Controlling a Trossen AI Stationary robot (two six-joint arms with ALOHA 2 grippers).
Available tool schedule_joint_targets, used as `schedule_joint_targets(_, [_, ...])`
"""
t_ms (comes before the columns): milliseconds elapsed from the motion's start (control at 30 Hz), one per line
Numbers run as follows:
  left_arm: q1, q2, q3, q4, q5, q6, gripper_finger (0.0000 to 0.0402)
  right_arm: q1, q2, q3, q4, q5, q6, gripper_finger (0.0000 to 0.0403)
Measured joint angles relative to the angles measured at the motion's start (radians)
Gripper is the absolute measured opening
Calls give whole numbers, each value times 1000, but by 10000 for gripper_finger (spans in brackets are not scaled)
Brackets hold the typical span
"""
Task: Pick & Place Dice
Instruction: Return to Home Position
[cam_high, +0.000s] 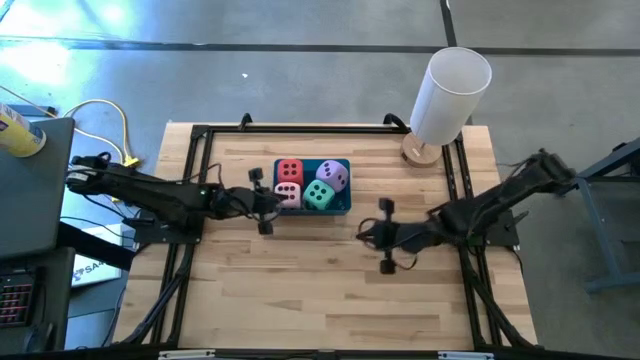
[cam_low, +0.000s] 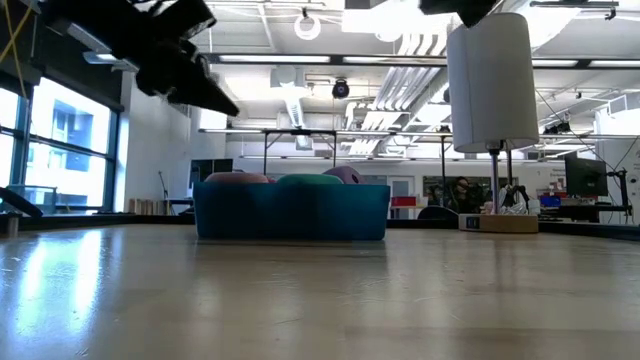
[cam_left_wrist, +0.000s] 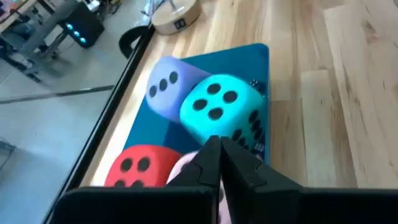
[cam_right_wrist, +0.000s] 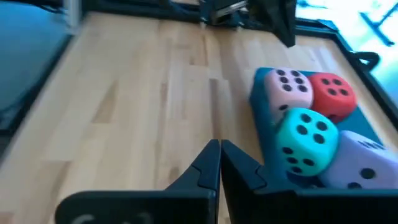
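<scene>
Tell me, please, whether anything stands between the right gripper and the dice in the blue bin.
Nothing visible does. Only bare table lies between the shut right gripper and the blue bin, whose low wall rings the four dice; its top is open. The left gripper, also shut, sits at the bin's opposite side.

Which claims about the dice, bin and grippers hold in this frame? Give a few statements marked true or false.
1. The red die, pink die, purple die and teal die all sit in the blue bin. True.
2. The left gripper holds the teal die. False: it is shut and empty, at the bin's edge.
3. The right gripper is shut and empty. True.
4. The white cylinder lies inside the bin. False: it stands upright, apart from it.
</scene>
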Motion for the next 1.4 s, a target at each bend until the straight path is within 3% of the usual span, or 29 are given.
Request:
schedule_joint_targets(200, [24, -134, -7, -217, 4, -87, 0, -64, -240, -286, 220, -170, -30, 2])
schedule_joint_targets(333, [25, -219, -59, -230, 8, -133, 0, -121, -383, -494, 421, -177, -28, 2])
schedule_joint_targets(567, [22, -381, -172, -188, 12, -204, 0, -234, -585, -721, 606, -356, -30, 2])
schedule_joint_targets(900, [-19, -523, -329, -60, 20, -226, 0, -318, -740, -854, 651, -372, -4, 2])
schedule_joint_targets(1033, [-47, -560, -386, -21, 81, -227, 0, -339, -744, -943, 804, -369, -9, 2])
schedule_joint_targets(1200, [-69, -578, -402, -4, 81, -235, 0, -373, -746, -978, 838, -380, 8, 2])
schedule_joint_targets(1400, [-85, -578, -402, 2, 81, -231, 0, -414, -774, -978, 830, -477, 8, 2])
